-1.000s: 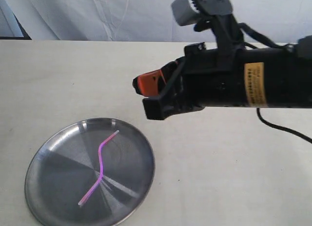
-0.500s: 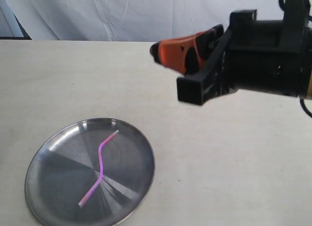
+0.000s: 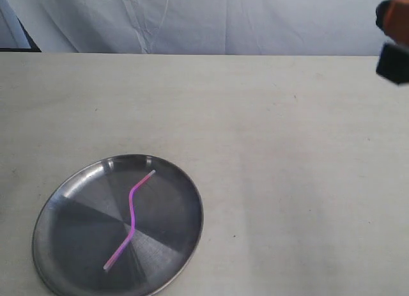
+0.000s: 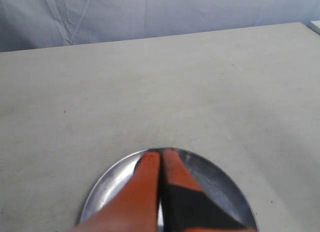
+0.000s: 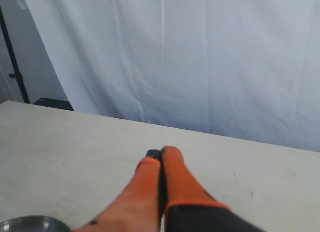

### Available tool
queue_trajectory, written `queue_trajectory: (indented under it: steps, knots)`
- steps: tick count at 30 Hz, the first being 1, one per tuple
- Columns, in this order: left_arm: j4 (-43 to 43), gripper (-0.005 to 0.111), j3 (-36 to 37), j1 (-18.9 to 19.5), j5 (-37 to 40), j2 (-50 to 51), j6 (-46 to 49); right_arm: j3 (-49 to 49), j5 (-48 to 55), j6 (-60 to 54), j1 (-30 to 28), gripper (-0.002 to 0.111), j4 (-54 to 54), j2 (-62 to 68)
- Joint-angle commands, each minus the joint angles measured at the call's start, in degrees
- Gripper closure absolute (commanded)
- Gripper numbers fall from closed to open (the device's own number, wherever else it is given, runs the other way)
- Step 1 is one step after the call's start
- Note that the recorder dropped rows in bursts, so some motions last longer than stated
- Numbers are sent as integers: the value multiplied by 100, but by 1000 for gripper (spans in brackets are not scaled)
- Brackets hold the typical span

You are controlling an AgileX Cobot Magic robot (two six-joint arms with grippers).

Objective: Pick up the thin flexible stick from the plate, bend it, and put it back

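Pale white cloth (image 3: 223,21) hangs behind a bare beige desk (image 3: 287,149). On the desk's lower-left part, as the exterior view has it, sits the plate (image 3: 77,245), whose lowest rim is cut off by the picture's edge. The stick (image 3: 131,213) lies inside the plate, flat on the steel. It is kinked twice into a shallow zigzag, with one pale tip near the far rim and the other toward the near rim.

The right pincer (image 5: 160,154) is clenched, its two orange fingers (image 5: 142,192) pressed side by side with nothing between them. Its wrist view shows it held out level over the desk, pointing toward the cloth. A thin sliver of the plate appears at one corner, and a dark stand (image 5: 10,56) is at the side. In the exterior view only a blurred orange and black scrap of this pincer shows, cut off at the upper right edge and well apart from plate and stick.

The left pincer (image 4: 160,153) is clenched too, and a dark hairline is all that parts its fingers. It grips nothing that can be seen. It shows only in its own wrist view, where it points out over the plate with its tips seen against the far rim. The fingers cover the plate's middle, so the stick cannot be made out there. The tips hang well above the steel.
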Motion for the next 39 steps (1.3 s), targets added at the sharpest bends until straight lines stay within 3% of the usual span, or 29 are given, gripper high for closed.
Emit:
queue_trajectory:
  steps: [1, 4, 9, 16, 23, 39]
  knots:
    - [-15, 107, 10, 4, -48, -30, -27, 1199, -1349, -1128, -700, 109, 665, -1042]
    - [-15, 107, 10, 4, -48, -30, -27, 2106, -1781, -1793, -1319, 109, 1507, -1919]
    - [-15, 107, 10, 4, -48, -30, -27, 3238, -1476, -2170, -2378, 109, 2872, -3116]
    - [-15, 107, 10, 4, -48, -30, -27, 3542, -816, -4497, -3438, 109, 5107, -3703]
    - [-15, 107, 10, 4, -48, -30, -27, 3542, -350, -5577, -3553, 109, 5302, -3753]
    - [-15, 107, 10, 4, -48, -30, -27, 3542, 309, -5764, -3553, 109, 5302, -3753]
